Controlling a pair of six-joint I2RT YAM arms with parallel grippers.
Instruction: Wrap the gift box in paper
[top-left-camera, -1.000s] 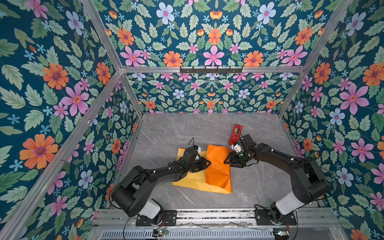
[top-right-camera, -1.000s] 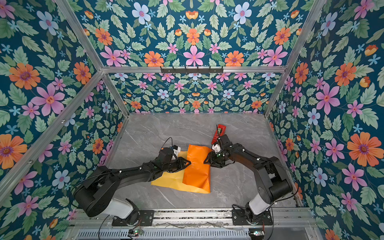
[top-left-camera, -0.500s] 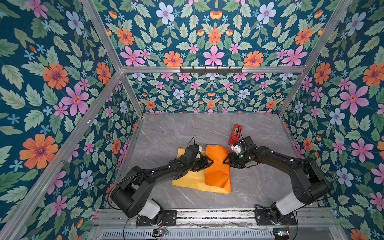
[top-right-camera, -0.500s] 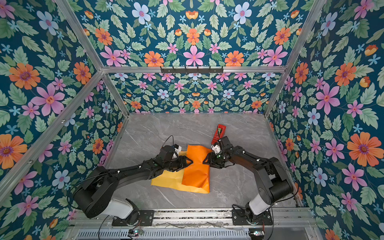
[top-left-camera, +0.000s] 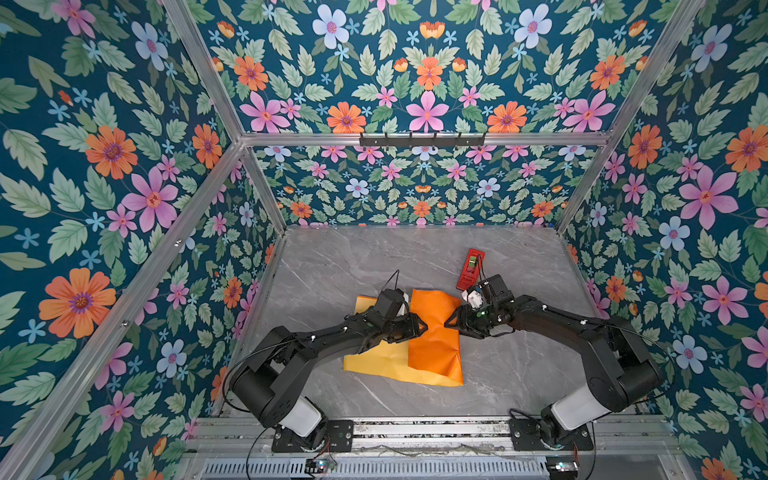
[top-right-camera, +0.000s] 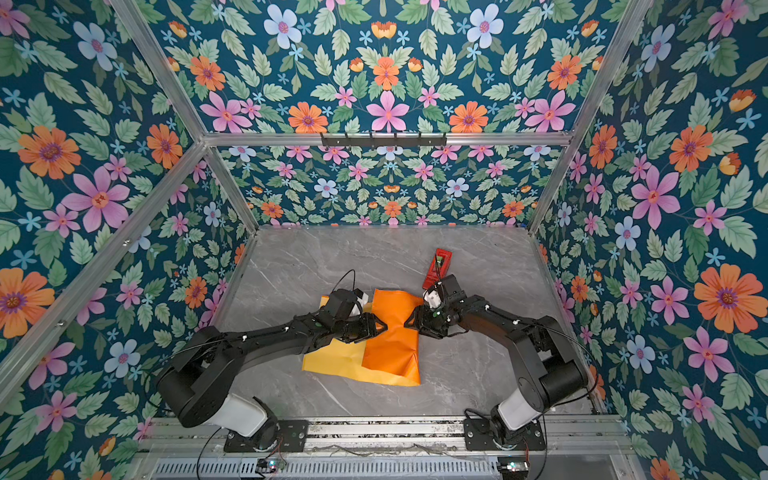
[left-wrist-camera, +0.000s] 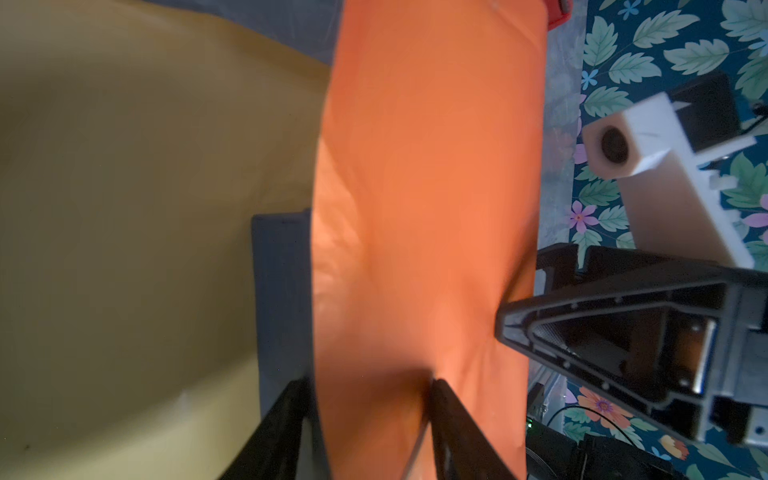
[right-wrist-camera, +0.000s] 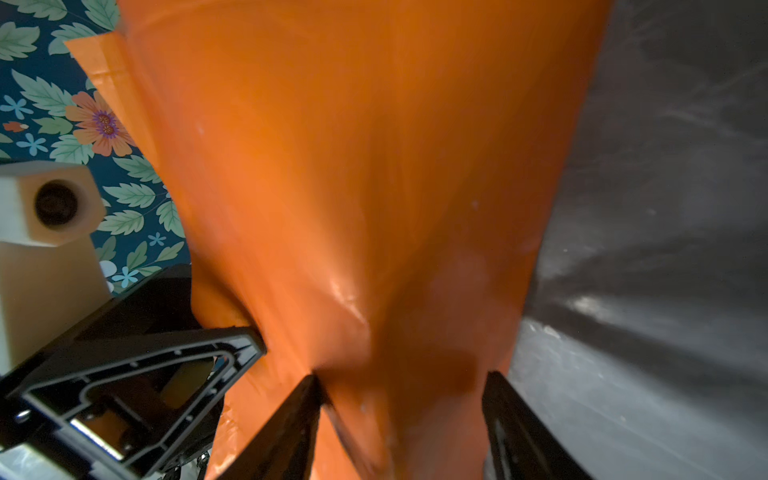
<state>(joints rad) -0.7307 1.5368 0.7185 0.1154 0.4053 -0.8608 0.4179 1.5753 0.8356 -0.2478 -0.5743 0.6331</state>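
- Well, the grey marble table (top-left-camera: 332, 266) carries everything.
- Mid-table lies the paper (top-left-camera: 432, 345), its glossy orange flap folded over the duller yellow face.
- The gift box (left-wrist-camera: 282, 291) sits on the yellow face, mostly under that flap; only 1 navy strip shows.
- The left gripper (top-left-camera: 420, 326) has its jaws partly spread, straddling the flap's edge by the box.
- The right gripper (top-left-camera: 449, 322) is spread wider, with paper bulging between its 2 fingers; whether it squeezes, I cannot tell.
- A red tape dispenser (top-left-camera: 469, 268) lies just behind the right gripper.
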